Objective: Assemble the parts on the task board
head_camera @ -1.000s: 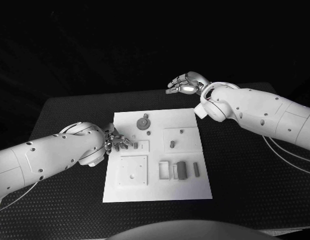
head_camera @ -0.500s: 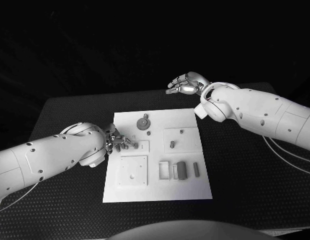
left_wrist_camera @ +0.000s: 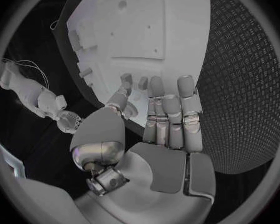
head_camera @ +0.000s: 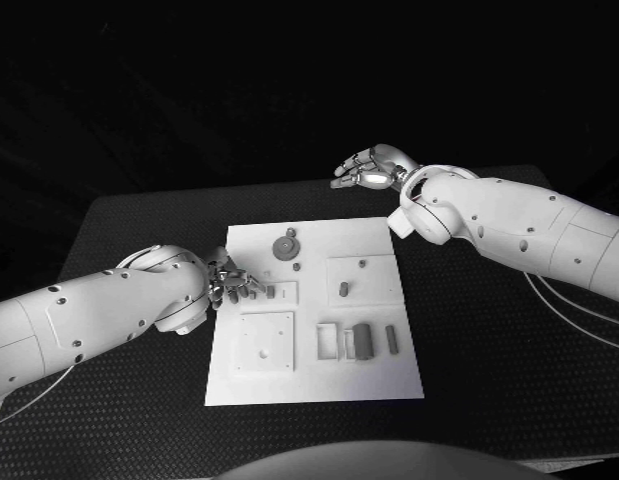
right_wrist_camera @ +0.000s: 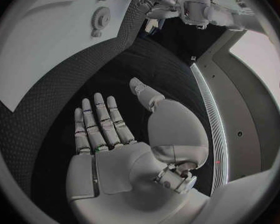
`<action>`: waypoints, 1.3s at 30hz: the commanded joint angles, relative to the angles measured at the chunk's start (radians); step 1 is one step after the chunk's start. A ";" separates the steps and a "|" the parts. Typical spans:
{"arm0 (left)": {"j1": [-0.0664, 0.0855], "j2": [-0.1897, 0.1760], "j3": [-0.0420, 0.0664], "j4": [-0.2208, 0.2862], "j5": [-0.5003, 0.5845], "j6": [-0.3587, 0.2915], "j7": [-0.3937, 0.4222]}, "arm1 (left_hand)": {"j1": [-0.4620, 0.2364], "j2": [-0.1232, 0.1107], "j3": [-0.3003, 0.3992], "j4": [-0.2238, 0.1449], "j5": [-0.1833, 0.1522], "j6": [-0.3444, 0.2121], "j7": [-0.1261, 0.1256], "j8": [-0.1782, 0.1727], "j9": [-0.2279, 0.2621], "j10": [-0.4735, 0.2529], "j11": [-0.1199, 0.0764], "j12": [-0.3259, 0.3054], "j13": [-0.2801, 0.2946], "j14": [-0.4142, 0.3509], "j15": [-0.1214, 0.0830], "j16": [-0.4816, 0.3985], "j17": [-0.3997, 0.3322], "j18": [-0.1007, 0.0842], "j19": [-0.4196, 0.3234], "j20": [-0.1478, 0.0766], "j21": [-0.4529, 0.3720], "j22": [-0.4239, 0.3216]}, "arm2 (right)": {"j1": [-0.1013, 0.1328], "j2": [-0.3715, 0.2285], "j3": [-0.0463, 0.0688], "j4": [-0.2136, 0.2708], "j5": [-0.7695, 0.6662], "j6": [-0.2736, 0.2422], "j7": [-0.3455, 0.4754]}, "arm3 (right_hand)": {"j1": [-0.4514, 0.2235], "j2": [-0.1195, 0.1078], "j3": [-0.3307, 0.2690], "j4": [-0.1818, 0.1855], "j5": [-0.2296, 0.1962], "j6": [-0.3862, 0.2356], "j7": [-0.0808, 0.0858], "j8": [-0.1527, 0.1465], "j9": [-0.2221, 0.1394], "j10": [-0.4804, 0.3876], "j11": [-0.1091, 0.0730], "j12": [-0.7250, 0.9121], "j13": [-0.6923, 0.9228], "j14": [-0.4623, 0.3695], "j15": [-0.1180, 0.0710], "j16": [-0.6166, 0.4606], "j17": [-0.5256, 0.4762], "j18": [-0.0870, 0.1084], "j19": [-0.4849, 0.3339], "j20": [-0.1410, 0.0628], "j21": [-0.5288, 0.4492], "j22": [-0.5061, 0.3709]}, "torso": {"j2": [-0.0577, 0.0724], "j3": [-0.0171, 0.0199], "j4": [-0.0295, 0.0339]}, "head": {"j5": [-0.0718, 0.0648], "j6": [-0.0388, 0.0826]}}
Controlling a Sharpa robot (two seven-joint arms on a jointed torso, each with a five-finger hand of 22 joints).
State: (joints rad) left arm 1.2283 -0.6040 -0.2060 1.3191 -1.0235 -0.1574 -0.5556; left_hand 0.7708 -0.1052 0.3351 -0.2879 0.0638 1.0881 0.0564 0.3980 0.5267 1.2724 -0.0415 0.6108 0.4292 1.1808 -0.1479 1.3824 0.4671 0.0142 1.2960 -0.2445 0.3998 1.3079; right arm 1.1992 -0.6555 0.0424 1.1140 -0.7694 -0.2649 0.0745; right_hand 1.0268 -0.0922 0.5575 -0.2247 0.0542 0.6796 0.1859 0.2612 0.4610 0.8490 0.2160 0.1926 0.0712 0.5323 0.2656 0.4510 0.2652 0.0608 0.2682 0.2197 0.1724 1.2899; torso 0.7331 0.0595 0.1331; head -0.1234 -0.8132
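The white task board (head_camera: 374,372) lies mid-table; it also shows in the left wrist view (left_wrist_camera: 146,30) and the right wrist view (right_wrist_camera: 47,45). On it are a grey gear (head_camera: 288,246) (right_wrist_camera: 100,18), a small peg (head_camera: 344,288) and upright grey blocks (head_camera: 364,338). My left hand (head_camera: 231,284) (left_wrist_camera: 168,119) is at the board's left edge. Its fingers are partly curled, with their tips by two small grey parts (left_wrist_camera: 142,82). I see nothing held in it. My right hand (head_camera: 371,168) (right_wrist_camera: 109,134) hovers beyond the board's far right corner, palm bare and fingers spread.
A square recessed plate (head_camera: 266,342) and a frame slot (head_camera: 328,340) are in the board's near half. Black textured table mat (head_camera: 511,350) surrounds the board on all sides. My right forearm (head_camera: 525,225) passes over the mat to the right of the board.
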 commanded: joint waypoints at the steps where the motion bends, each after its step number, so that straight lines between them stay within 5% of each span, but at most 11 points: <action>1: 0.000 -0.005 0.003 0.003 -0.001 -0.015 0.013 | -0.002 0.007 -0.006 0.001 -0.002 0.000 0.002 0.006 0.001 0.000 -0.005 0.005 0.000 -0.002 -0.007 0.006 -0.002 0.017 0.000 -0.004 0.001 0.017 | -0.001 0.001 0.000 0.000 -0.001 0.009 0.010 | -0.009 -0.002 0.000 0.006 -0.005 -0.008 0.052 0.005 -0.001 0.007 0.003 -0.003 -0.002 0.000 0.008 -0.007 0.000 -0.017 0.003 0.003 -0.005 0.002 | 0.000 -0.0005 -0.0002 | -0.001 0.002; 3: 0.000 -0.008 0.013 0.004 0.006 -0.039 0.019 | -0.002 0.006 -0.006 0.001 -0.002 0.000 0.003 0.006 0.001 0.000 -0.005 0.005 -0.001 -0.003 -0.007 0.006 -0.002 0.017 0.000 -0.004 0.001 0.017 | -0.001 0.001 0.000 0.000 -0.001 0.009 0.010 | -0.009 -0.002 0.000 0.006 -0.005 -0.008 0.052 0.005 -0.001 0.007 0.003 -0.003 -0.002 0.000 0.008 -0.007 0.000 -0.017 0.002 0.003 -0.006 0.002 | 0.000 -0.0007 0.0000 | -0.001 0.003; 9: 0.001 -0.034 0.075 0.022 0.077 -0.116 0.060 | 0.009 0.013 -0.007 0.001 0.019 -0.017 0.008 -0.001 -0.004 -0.003 -0.001 0.005 -0.001 -0.005 -0.004 0.005 -0.004 0.016 -0.002 -0.003 -0.002 0.016 | -0.001 0.000 0.000 -0.001 -0.001 0.010 0.010 | -0.009 -0.002 0.000 0.006 -0.005 -0.008 0.052 0.005 -0.001 0.007 0.003 -0.003 -0.002 0.000 0.008 -0.007 0.000 -0.017 0.003 0.003 -0.006 0.004 | 0.000 -0.0005 0.0002 | -0.002 0.009; 13: 0.013 -0.043 0.090 0.028 0.205 -0.206 0.184 | 0.059 0.015 0.002 0.004 0.031 -0.086 0.027 -0.035 -0.018 -0.036 0.015 -0.009 -0.006 -0.028 0.012 -0.015 -0.015 0.014 -0.026 0.007 -0.018 0.011 | -0.001 0.000 0.000 -0.004 -0.001 0.010 0.010 | -0.009 -0.002 0.000 0.006 -0.005 -0.008 0.052 0.005 -0.001 0.007 0.003 -0.003 -0.002 0.000 0.008 -0.007 0.000 -0.016 0.003 0.003 -0.006 0.004 | -0.001 0.0012 -0.0003 | -0.002 0.013; 18: 0.023 -0.014 0.089 -0.020 0.289 -0.257 0.379 | 0.212 0.027 0.102 0.004 0.032 -0.148 0.078 -0.057 -0.028 -0.171 0.077 -0.093 -0.048 -0.140 0.071 -0.122 -0.069 0.002 -0.145 0.070 -0.109 -0.032 | -0.001 0.003 0.000 -0.011 -0.001 0.010 0.010 | -0.009 -0.002 0.000 0.006 -0.005 -0.008 0.052 0.005 -0.001 0.007 0.003 -0.004 -0.002 0.000 0.009 -0.007 0.000 -0.016 0.004 0.003 -0.006 0.007 | 0.000 0.0005 0.0009 | -0.004 0.019; 19: 0.023 -0.005 0.089 -0.031 0.250 -0.281 0.413 | 0.259 0.032 0.151 0.005 0.031 -0.160 0.088 -0.059 -0.031 -0.198 0.095 -0.123 -0.067 -0.174 0.093 -0.159 -0.087 -0.003 -0.182 0.092 -0.142 -0.051 | -0.001 0.004 0.000 -0.014 0.000 0.010 0.010 | -0.009 -0.002 0.000 0.006 -0.005 -0.008 0.052 0.005 -0.001 0.007 0.003 -0.004 -0.002 0.000 0.009 -0.007 0.000 -0.016 0.004 0.003 -0.006 0.007 | 0.000 0.0007 0.0011 | -0.004 0.021; 24: 0.023 0.044 0.083 -0.076 0.008 -0.287 0.526 | 0.370 0.030 0.270 -0.001 0.005 -0.167 0.095 -0.064 -0.043 -0.188 0.121 -0.230 -0.133 -0.178 0.118 -0.195 -0.103 0.003 -0.189 0.115 -0.172 -0.072 | -0.001 0.010 0.000 -0.027 0.001 0.008 0.013 | -0.009 -0.001 0.000 0.006 -0.005 -0.008 0.052 0.005 -0.001 0.007 0.003 -0.004 -0.002 0.000 0.009 -0.007 0.001 -0.016 0.006 0.003 -0.005 0.014 | 0.001 0.0017 -0.0003 | -0.005 0.034; 30: 0.023 0.108 0.067 -0.122 -0.206 -0.279 0.566 | 0.417 0.000 0.274 -0.004 0.002 -0.176 0.101 -0.073 -0.051 -0.203 0.141 -0.332 -0.183 -0.176 0.136 -0.201 -0.102 0.018 -0.187 0.131 -0.179 -0.070 | -0.001 0.020 0.000 -0.035 0.004 0.008 0.013 | -0.009 0.000 0.001 0.007 -0.005 -0.008 0.052 0.006 -0.002 0.007 0.004 -0.004 -0.002 0.001 0.009 -0.007 0.001 -0.016 0.008 0.002 -0.004 0.019 | 0.003 0.0018 -0.0032 | -0.010 0.044; 35: 0.022 0.151 0.033 -0.164 -0.342 -0.241 0.593 | 0.421 -0.039 0.244 -0.004 0.002 -0.179 0.099 -0.078 -0.056 -0.210 0.151 -0.377 -0.207 -0.171 0.146 -0.201 -0.100 0.029 -0.183 0.141 -0.180 -0.066 | -0.001 0.026 0.000 -0.047 0.007 0.010 0.015 | -0.009 0.001 0.001 0.007 -0.005 -0.008 0.052 0.006 -0.002 0.007 0.004 -0.004 -0.002 0.001 0.009 -0.006 0.001 -0.014 0.011 0.002 -0.004 0.019 | 0.004 0.0021 -0.0044 | -0.010 0.050; 39: 0.022 0.160 0.018 -0.171 -0.400 -0.200 0.613 | 0.415 -0.059 0.212 -0.004 0.009 -0.178 0.090 -0.079 -0.058 -0.208 0.153 -0.399 -0.218 -0.156 0.148 -0.188 -0.093 0.039 -0.165 0.142 -0.172 -0.059 | -0.001 0.027 0.000 -0.054 0.015 0.013 0.020 | -0.009 0.001 0.001 0.008 -0.005 -0.008 0.052 0.006 -0.002 0.008 0.004 -0.004 -0.002 0.001 0.009 -0.006 0.001 -0.014 0.013 0.001 -0.004 0.020 | 0.004 0.0017 -0.0032 | -0.012 0.050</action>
State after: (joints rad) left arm 1.2494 -0.4484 -0.1874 1.1491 -1.2924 -0.4025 -0.0030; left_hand 1.1860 -0.1573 0.5521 -0.2922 0.0693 0.9125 0.1534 0.3249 0.4702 1.0630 0.1041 0.2154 0.2132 1.0184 0.0006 1.1897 0.3724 0.0406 1.1245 -0.1012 0.2254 1.2469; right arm 1.1983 -0.6294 0.0425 1.0623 -0.7633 -0.2643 0.0767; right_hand 1.0269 -0.0922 0.5575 -0.2247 0.0542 0.6797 0.1859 0.2613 0.4602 0.8526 0.2197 0.1926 0.0712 0.5323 0.2656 0.4510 0.2652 0.0609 0.2758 0.2201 0.1724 1.3076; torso 0.7368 0.0614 0.1293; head -0.1339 -0.7639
